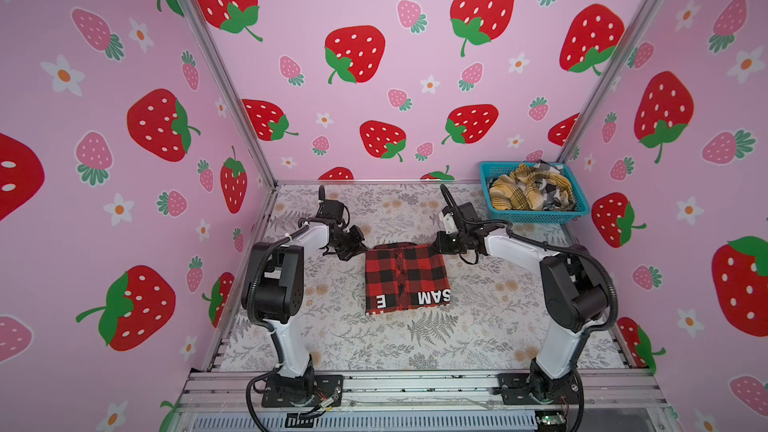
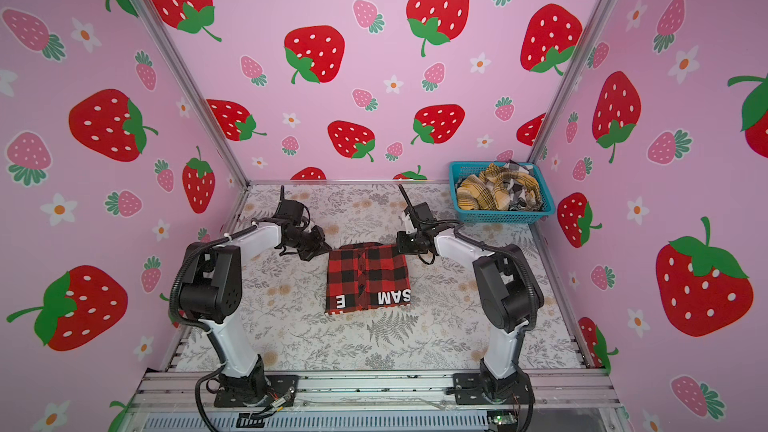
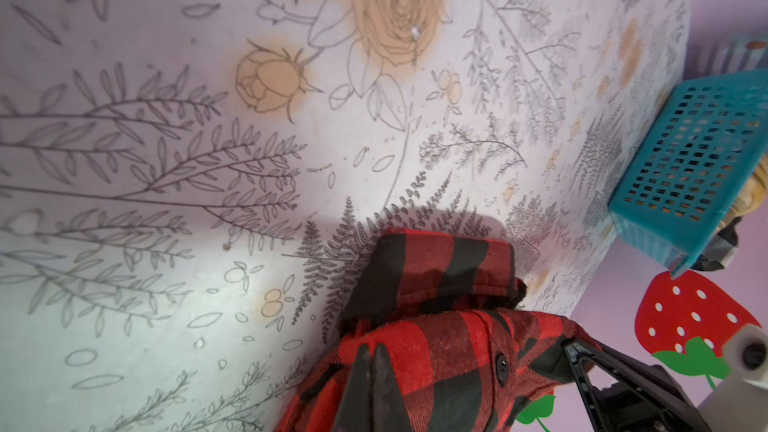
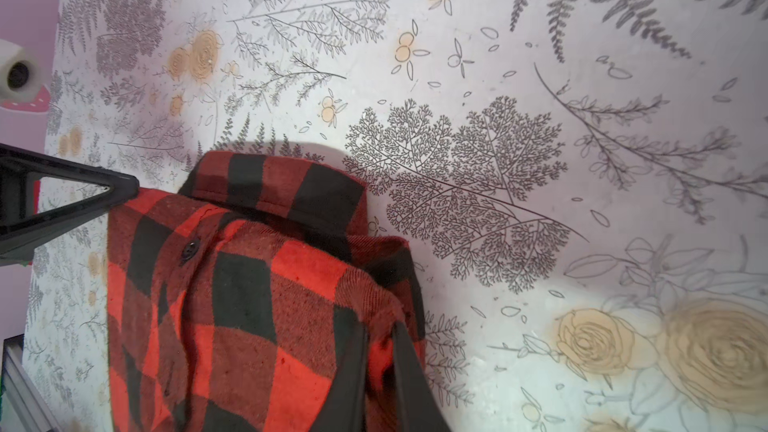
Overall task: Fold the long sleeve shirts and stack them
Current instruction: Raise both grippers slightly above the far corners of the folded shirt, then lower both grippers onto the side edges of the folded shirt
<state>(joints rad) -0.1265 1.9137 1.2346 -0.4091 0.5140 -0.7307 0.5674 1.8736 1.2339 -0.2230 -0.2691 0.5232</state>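
Red-and-black shirt (image 1: 405, 278) half-folded at table (image 1: 498, 326) centre. Left gripper (image 3: 372, 371) pinches one collar-end corner, right gripper (image 4: 380, 359) clamps other. Soft, floppy, light flannel; I want corners level, else fold sags.

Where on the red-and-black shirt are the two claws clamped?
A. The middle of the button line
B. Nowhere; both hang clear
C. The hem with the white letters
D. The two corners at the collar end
D: the wrist views show the left claw and right claw each pinching a corner of the red-and-black shirt beside its collar, away from the white letters.
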